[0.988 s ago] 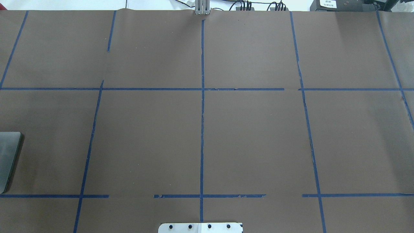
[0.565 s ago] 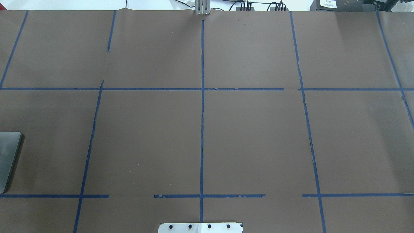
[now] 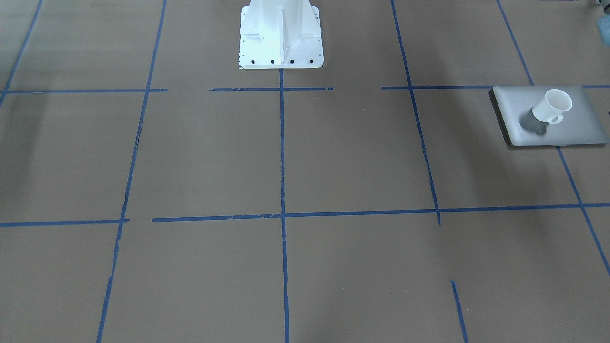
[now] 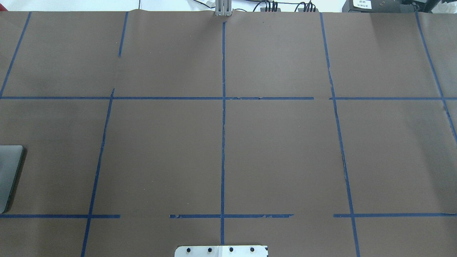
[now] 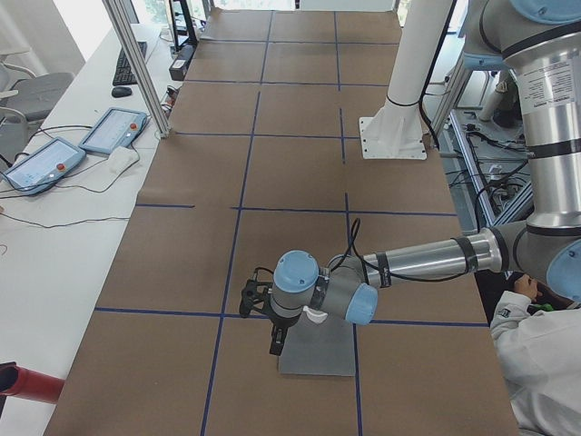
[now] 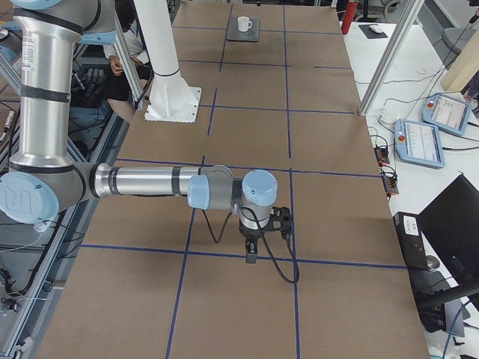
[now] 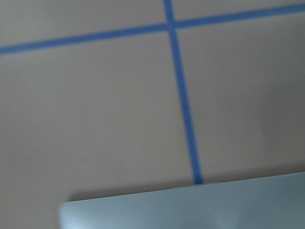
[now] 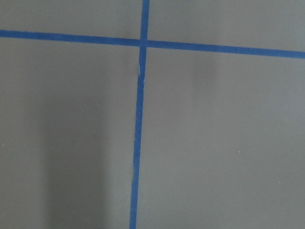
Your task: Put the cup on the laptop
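While cup sits on laptop, left end effector, right end effector: opening unreadable.

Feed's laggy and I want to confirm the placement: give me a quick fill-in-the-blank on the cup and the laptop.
The cup is ____ in colour. It stands ____ the laptop. The laptop lies on the robot's ____ side of the table.
Missing words: white; on; left.
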